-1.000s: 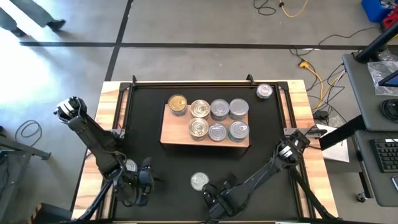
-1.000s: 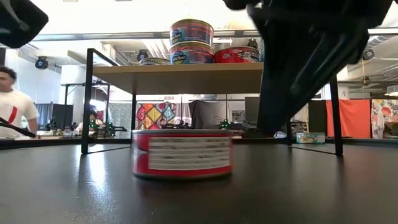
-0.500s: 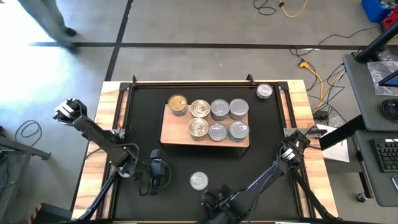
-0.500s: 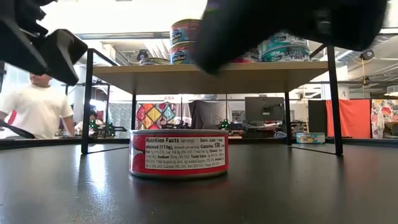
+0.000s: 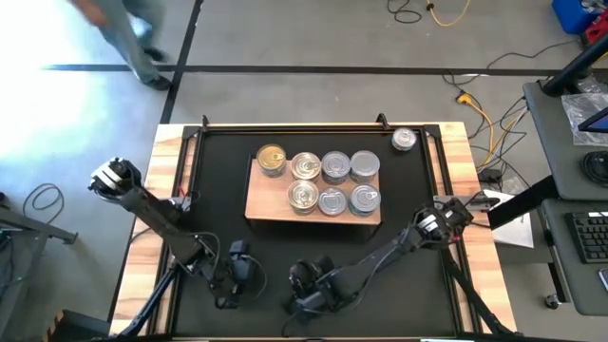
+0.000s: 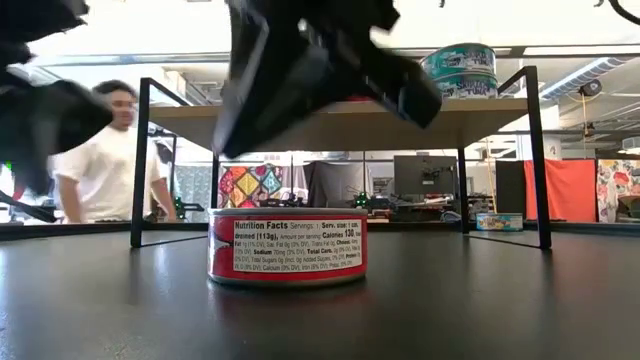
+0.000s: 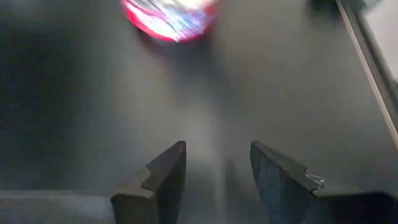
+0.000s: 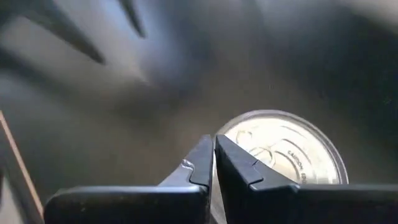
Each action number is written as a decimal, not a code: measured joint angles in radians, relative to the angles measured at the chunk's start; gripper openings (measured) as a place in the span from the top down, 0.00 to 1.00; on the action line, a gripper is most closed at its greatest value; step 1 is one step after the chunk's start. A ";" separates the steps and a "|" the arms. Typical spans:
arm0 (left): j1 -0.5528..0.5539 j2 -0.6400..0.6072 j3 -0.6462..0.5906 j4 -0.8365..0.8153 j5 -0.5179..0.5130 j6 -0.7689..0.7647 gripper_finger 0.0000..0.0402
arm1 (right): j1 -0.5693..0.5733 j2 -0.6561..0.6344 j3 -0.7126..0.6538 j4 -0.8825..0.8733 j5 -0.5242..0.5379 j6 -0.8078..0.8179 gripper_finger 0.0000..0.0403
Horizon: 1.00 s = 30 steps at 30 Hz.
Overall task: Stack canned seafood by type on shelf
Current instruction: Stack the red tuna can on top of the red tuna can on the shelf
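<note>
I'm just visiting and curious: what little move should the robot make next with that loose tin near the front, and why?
Probably open the right gripper first. Its fingers are shut just above the short round red-labelled tin, which stands alone on the black mat, not on the pale wooden shelf with the other tins.

**My bench and what sits on it**

My bench (image 5: 456, 142) has a pale wooden rim, and a big black mat (image 5: 218, 180) covers nearly all of its top. On the mat stands the shelf (image 5: 258, 204), a light-wood board raised on thin black legs. Tins rest on that board in two rows: a gold-lidded tin (image 5: 271, 159) at the back row's left end, the silver-lidded tins (image 5: 335, 167) beside it and in front. From the level view some of them are stacked two high. One lone tin (image 5: 404, 140) sits on the mat near the far right corner. A red-labelled tin (image 6: 288, 247) stands on the mat in front of the shelf.
</note>
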 joint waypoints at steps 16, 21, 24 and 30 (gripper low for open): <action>-0.198 0.115 -0.001 0.063 0.010 -0.184 0.59 | 0.042 0.004 0.084 -0.443 -0.238 -0.102 0.97; -0.182 0.164 0.002 0.203 0.001 -0.086 0.58 | 0.068 -0.014 0.235 -0.556 -0.237 -0.166 0.97; -0.160 0.201 0.026 0.230 -0.066 -0.009 0.55 | 0.098 -0.016 0.309 -0.634 -0.235 -0.168 0.97; -0.089 0.280 0.095 0.232 -0.136 0.192 0.43 | 0.156 -0.016 0.304 -0.743 -0.205 -0.089 0.97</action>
